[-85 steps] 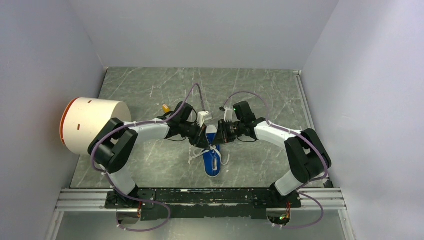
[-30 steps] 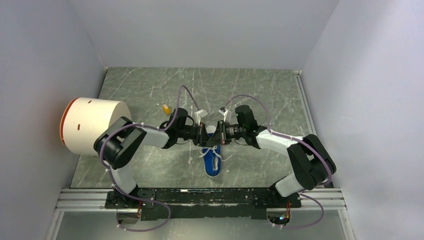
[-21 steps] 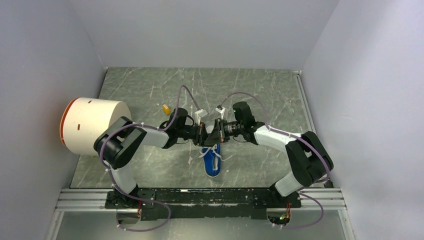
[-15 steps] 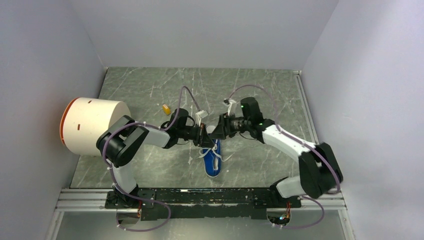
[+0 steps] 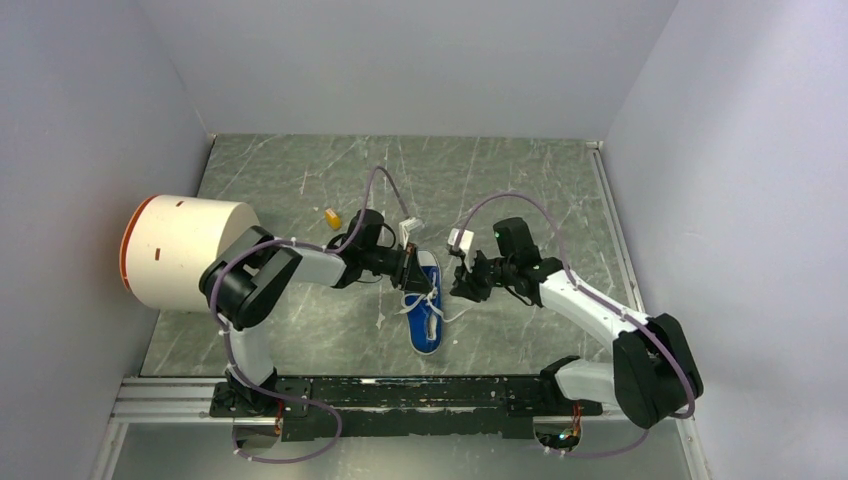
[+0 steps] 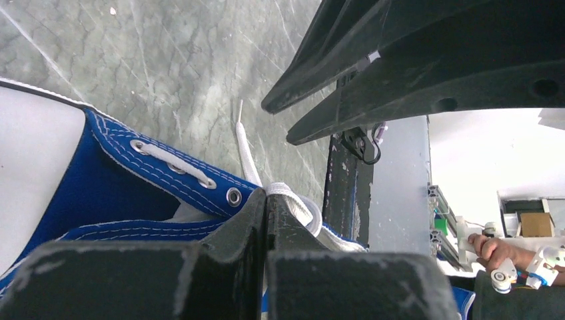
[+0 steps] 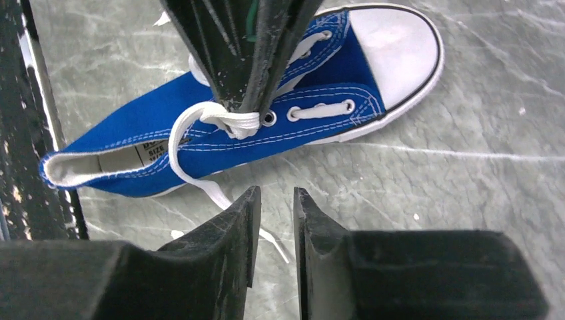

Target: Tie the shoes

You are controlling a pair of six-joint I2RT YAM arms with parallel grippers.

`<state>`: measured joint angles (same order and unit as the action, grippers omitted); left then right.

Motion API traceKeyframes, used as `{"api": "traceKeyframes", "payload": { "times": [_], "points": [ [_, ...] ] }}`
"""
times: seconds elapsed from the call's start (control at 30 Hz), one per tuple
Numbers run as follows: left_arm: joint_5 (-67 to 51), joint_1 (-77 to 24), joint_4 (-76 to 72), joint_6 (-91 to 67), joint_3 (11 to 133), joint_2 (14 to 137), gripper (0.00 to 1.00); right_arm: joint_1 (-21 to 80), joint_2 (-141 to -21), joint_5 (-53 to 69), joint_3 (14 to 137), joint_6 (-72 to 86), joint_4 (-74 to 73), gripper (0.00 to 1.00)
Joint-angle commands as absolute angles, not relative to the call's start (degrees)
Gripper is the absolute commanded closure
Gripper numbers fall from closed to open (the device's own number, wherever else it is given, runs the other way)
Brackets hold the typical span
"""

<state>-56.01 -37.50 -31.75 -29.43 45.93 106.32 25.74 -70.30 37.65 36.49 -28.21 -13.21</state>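
The blue sneaker [image 5: 427,318] with a white toe cap lies on the table, toe toward the back. My left gripper [image 5: 414,276] is over its lacing, shut on a loop of white lace [image 6: 301,204] beside an eyelet; its fingertips [image 6: 266,198] are pressed together. The right wrist view shows that gripper [image 7: 244,105] pinching the lace [image 7: 226,120] above the sneaker [image 7: 320,113]. My right gripper [image 5: 460,290] hovers to the right of the sneaker, jaws a narrow gap apart and empty [image 7: 276,200]. A loose lace end [image 7: 212,192] lies on the table under it.
A large white cylinder with an orange rim [image 5: 185,250] lies at the left. A small yellow block [image 5: 331,215] sits behind the left arm. Grey walls close in the marble table [image 5: 520,180] on three sides; a black rail [image 5: 420,395] runs along the near edge.
My right gripper was up against the left one over the sneaker; it has drawn back to the right. My left gripper stays on the lace at the sneaker.
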Motion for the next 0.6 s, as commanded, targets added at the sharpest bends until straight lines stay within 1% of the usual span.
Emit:
{"api": "traceKeyframes", "payload": {
  "times": [0.0, 0.07, 0.2, 0.33, 0.57],
  "points": [
    [-59.1, -37.4, -29.7, -26.3, 48.1, 107.1, 0.95, 26.0, -72.8, 42.9, 35.7, -35.3, -8.9, 0.75],
    [-59.1, -37.3, -30.9, -27.0, 47.6, 107.1, 0.95, 26.2, -72.8, 44.2, 35.1, -34.3, -6.9, 0.76],
    [-59.1, -37.2, -33.8, -29.1, 46.1, 106.9, 0.95, 26.3, -72.2, 47.5, 32.6, -34.4, -2.8, 0.69],
    [-58.8, -37.1, -35.2, -30.1, 45.5, 106.6, 0.95, 26.8, -73.5, 48.7, 33.5, -35.0, -3.5, 0.65],
    [-58.7, -37.1, -37.3, -31.5, 44.4, 106.3, 0.95, 27.9, -75.3, 50.7, 34.5, -34.9, -3.0, 0.65]
  ]
}}
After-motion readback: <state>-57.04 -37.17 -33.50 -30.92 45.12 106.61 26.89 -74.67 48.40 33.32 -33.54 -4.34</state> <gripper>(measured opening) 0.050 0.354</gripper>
